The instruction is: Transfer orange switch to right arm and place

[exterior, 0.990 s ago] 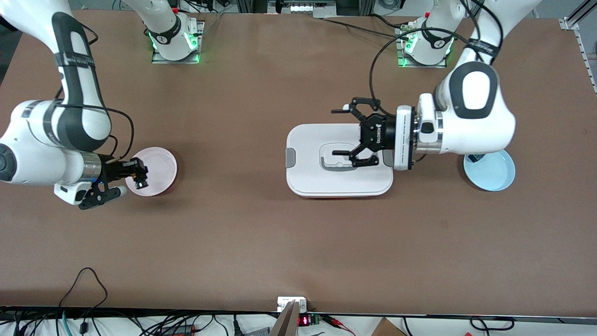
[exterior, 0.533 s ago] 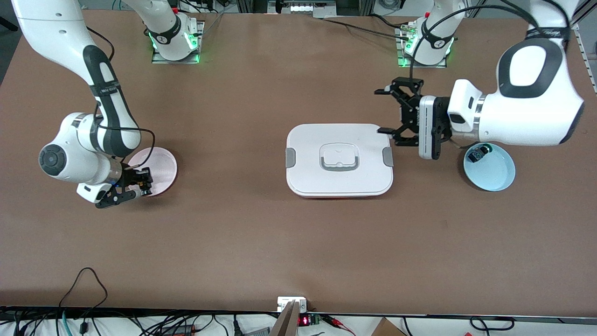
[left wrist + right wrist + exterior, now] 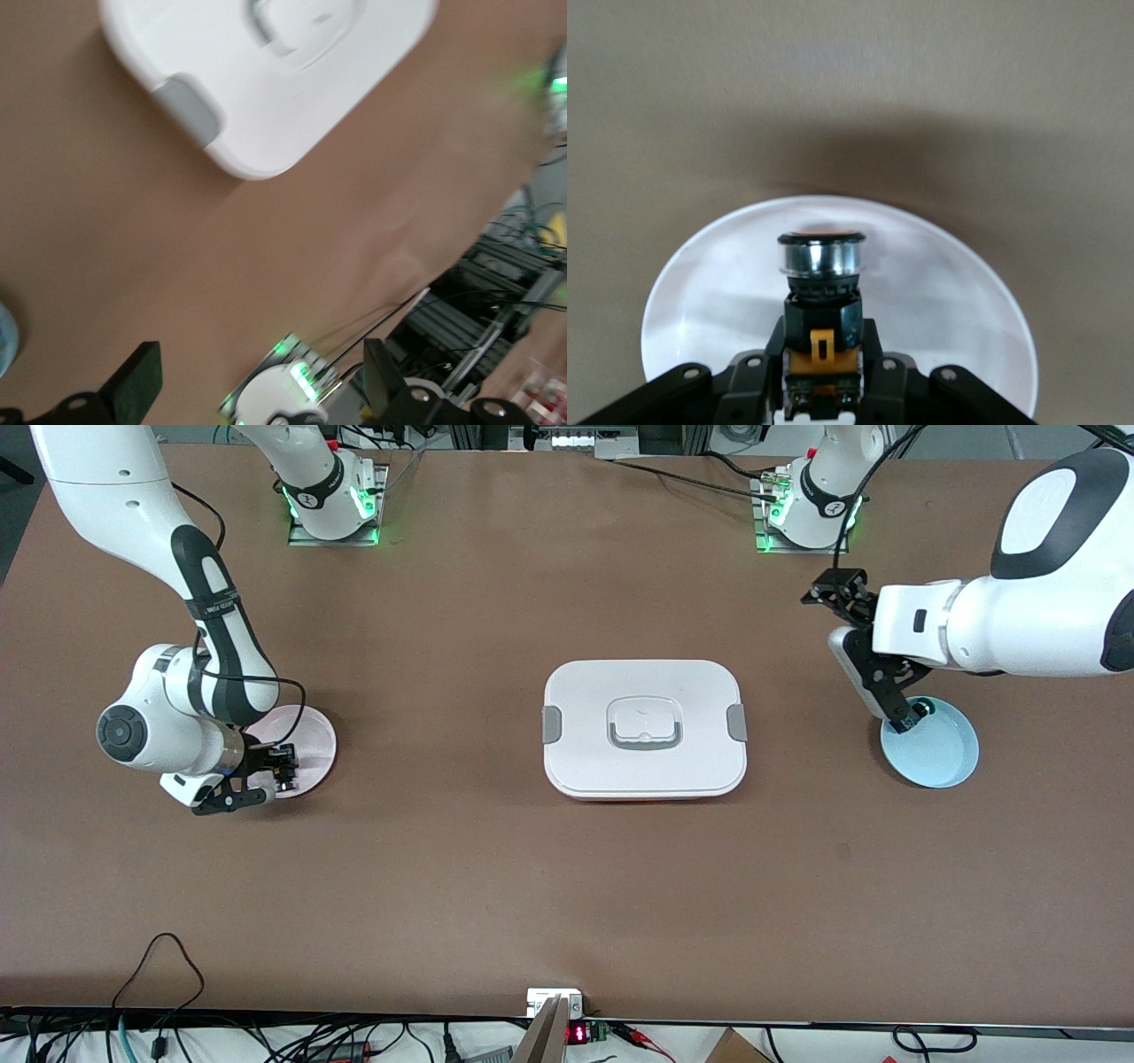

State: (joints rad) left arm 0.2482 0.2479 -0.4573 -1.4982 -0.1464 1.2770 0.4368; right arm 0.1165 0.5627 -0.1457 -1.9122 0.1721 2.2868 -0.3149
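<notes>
Matt brown tabletop (image 3: 461, 868), smooth white plastic lidded box (image 3: 645, 771), shiny metal-collared orange switch (image 3: 821, 292).

Box (image 3: 645, 779) between two dishes (switch (image 3: 283, 766) over one).

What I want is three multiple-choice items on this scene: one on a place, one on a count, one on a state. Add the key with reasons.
1. Where is the orange switch?
A. In the blue dish
B. On the white box
C. Held over the pink dish

2. How many round dishes are on the table?
A. One
B. Two
C. Three

3. How do the left arm's jaws stand?
A. Open, empty
B. Shut on the switch
C. Shut on the box handle

Key:
1 C: the right arm's jaws are shut on the orange switch above the pink dish.
2 B: pink dish and blue dish, either side of the white box.
3 A: they gape with nothing between.
</notes>
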